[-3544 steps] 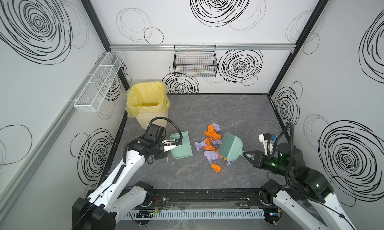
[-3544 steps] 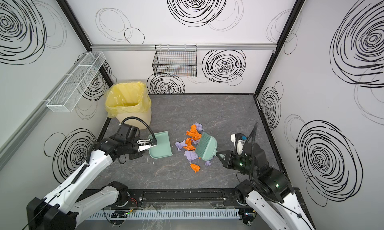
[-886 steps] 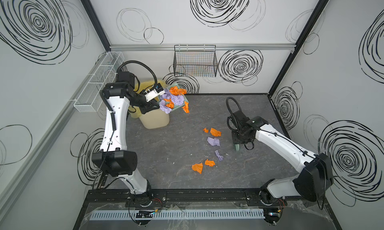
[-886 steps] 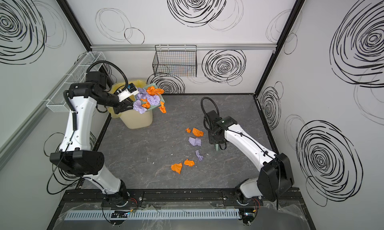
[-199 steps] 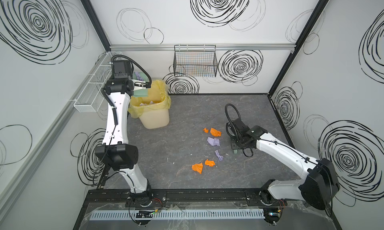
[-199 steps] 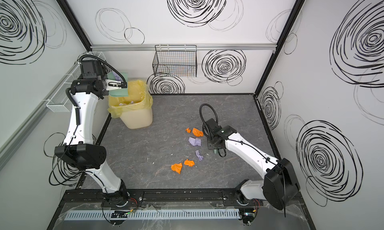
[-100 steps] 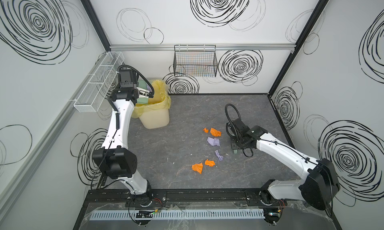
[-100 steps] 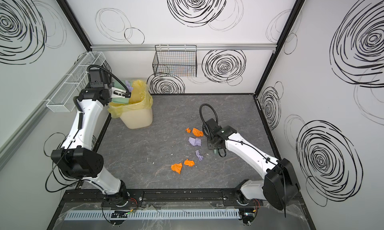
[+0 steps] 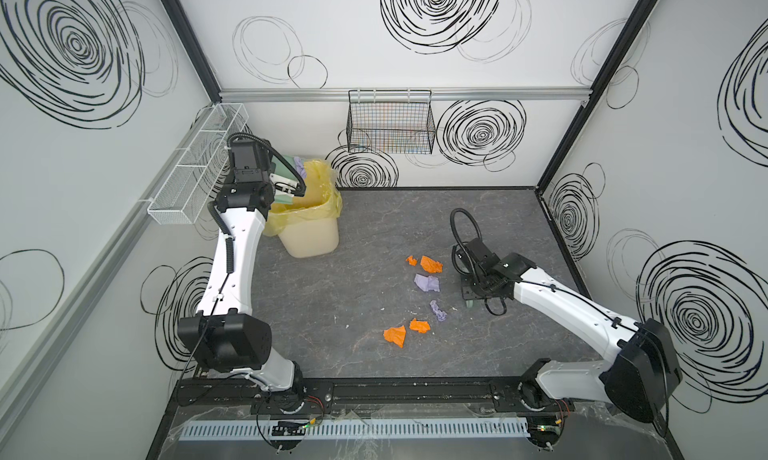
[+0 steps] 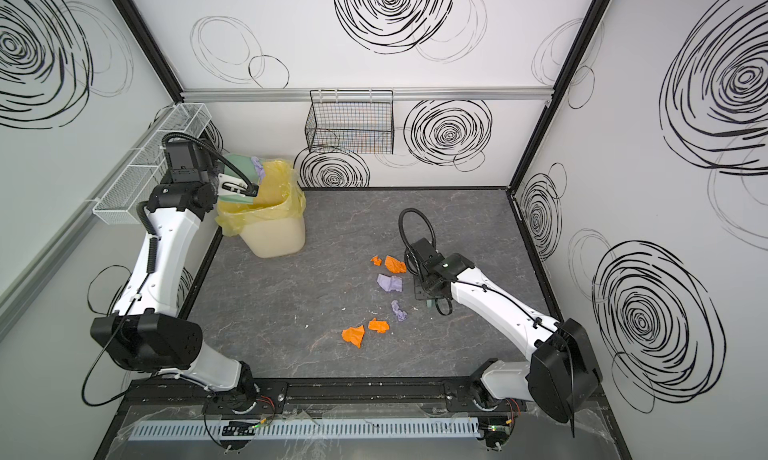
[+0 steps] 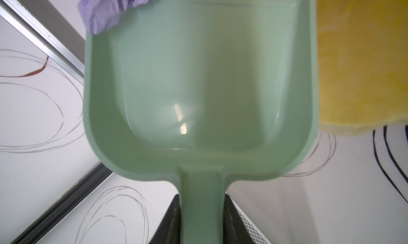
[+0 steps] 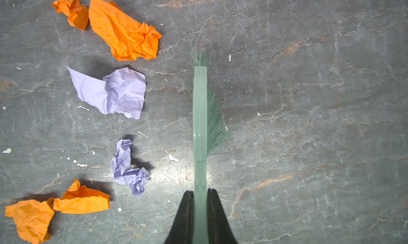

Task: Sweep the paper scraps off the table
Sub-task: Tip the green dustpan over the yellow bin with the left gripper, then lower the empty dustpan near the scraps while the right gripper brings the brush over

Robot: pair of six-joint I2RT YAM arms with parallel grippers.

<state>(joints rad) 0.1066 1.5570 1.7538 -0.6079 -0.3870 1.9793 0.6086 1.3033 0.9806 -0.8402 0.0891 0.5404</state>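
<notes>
Several orange and lavender paper scraps lie mid-table (image 9: 316, 295): an orange one (image 9: 431, 264), a lavender one (image 9: 427, 282), another orange one (image 9: 395, 335). My right gripper (image 12: 200, 196) is shut on the green brush (image 12: 200, 121), whose bristles rest on the table just right of the scraps (image 12: 110, 92). My left gripper (image 11: 202, 220) is shut on the handle of the mint-green dustpan (image 11: 198, 88), held tipped over the yellow-lined bin (image 9: 309, 229). One lavender scrap (image 11: 110, 9) clings to the pan's lip; in both top views it shows above the bin's rim (image 10: 258, 167).
A black wire basket (image 9: 390, 123) hangs on the back wall. A white wire shelf (image 9: 195, 166) runs along the left wall, close behind my left wrist. The black frame rail (image 9: 374, 391) borders the table's front edge.
My left arm has swung the dustpan higher and further over the bin's opening. The right arm, the brush and the scraps on the table have moved.
</notes>
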